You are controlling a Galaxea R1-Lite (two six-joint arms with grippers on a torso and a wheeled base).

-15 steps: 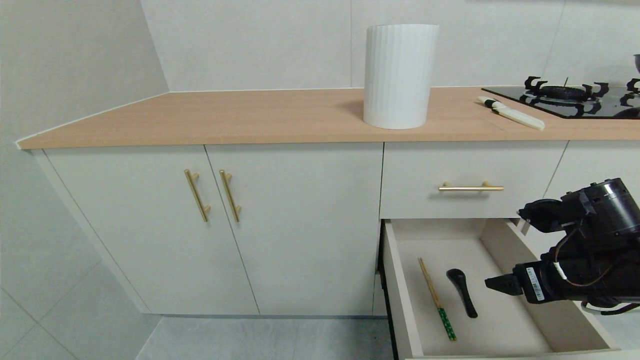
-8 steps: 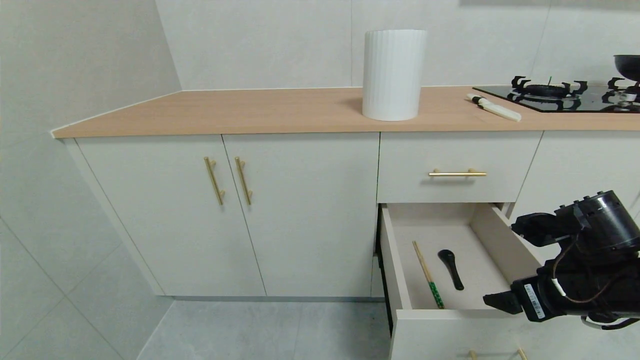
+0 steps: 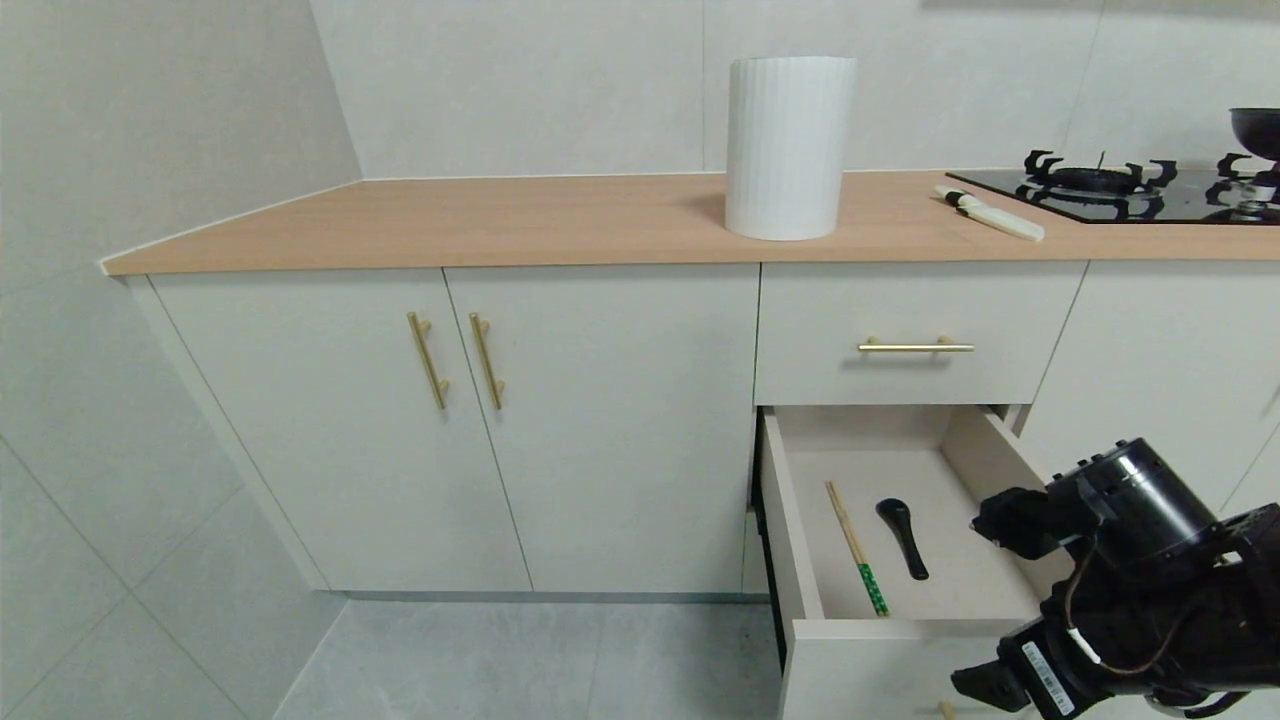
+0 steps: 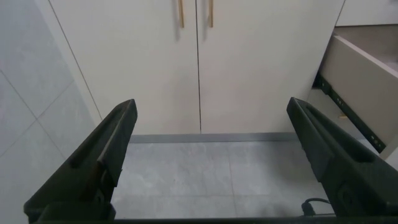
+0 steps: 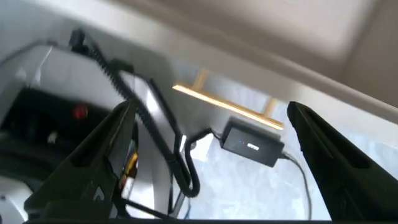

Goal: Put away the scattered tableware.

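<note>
Tableware, partly stowed: a pair of chopsticks (image 3: 855,548) and a black spoon (image 3: 903,538) are lying side by side, apart, on the floor of the lower drawer (image 3: 790,540), which is standing pulled out. A knife (image 3: 990,213) in a pale sheath is lying on the bench (image 3: 500,225), between the white ribbed canister (image 3: 788,147) and the hob (image 3: 1120,190), and is not yet put away. I am judging the task as well along: two pieces are in the drawer, one is waiting on the bench, and the drawer is yet to be closed.

My right end effector (image 3: 978,603) is hanging low at the drawer's front right corner, its fingers spread wide and gripping nothing. One finger is reaching over the drawer's side wall and the other is sitting in front of the front panel, below its top edge. From the wrist, the drawer's gold handle (image 5: 227,102) is lying between the spread fingers, farther off.

My left end effector (image 4: 211,162) is likewise spread and holding nothing. It is pointing at the cabinet doors (image 4: 199,62) and the floor (image 4: 205,180), well apart from the tableware.
</note>
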